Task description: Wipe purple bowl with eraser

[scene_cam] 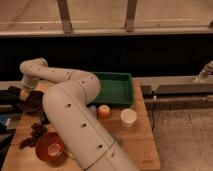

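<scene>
The purple bowl [34,104] sits dark at the table's far left edge. My gripper [24,95] hangs at the end of the white arm [75,115], which sweeps up from the bottom and bends left. It is down over the bowl's left rim and shut. The eraser is hidden from view, and I cannot tell whether it is in the grip.
An orange-red bowl [49,147] stands at the front left, with a dark bunch of grapes [36,132] behind it. A green tray [116,88] lies at the back, with an orange ball [103,111] and a white cup [128,117] in front of it. A blue thing [4,121] pokes in at the left edge.
</scene>
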`<action>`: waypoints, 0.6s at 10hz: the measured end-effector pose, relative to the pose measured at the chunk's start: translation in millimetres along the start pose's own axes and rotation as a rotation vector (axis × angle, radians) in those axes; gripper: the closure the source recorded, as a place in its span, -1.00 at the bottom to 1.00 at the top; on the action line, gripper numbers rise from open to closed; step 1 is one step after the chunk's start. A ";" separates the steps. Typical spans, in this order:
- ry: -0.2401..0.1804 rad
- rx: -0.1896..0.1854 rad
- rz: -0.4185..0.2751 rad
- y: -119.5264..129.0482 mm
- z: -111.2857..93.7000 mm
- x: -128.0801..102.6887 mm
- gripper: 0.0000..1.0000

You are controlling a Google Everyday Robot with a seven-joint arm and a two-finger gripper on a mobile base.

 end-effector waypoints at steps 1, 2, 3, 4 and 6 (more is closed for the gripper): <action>-0.001 0.000 -0.008 4.6 -5.9 2.0 1.00; -0.002 0.003 -0.002 8.2 -13.1 7.3 1.00; 0.001 0.008 0.005 12.2 -21.3 15.1 1.00; 0.010 0.013 0.018 20.1 -34.5 30.3 1.00; 0.035 0.024 0.058 30.3 -58.9 61.8 1.00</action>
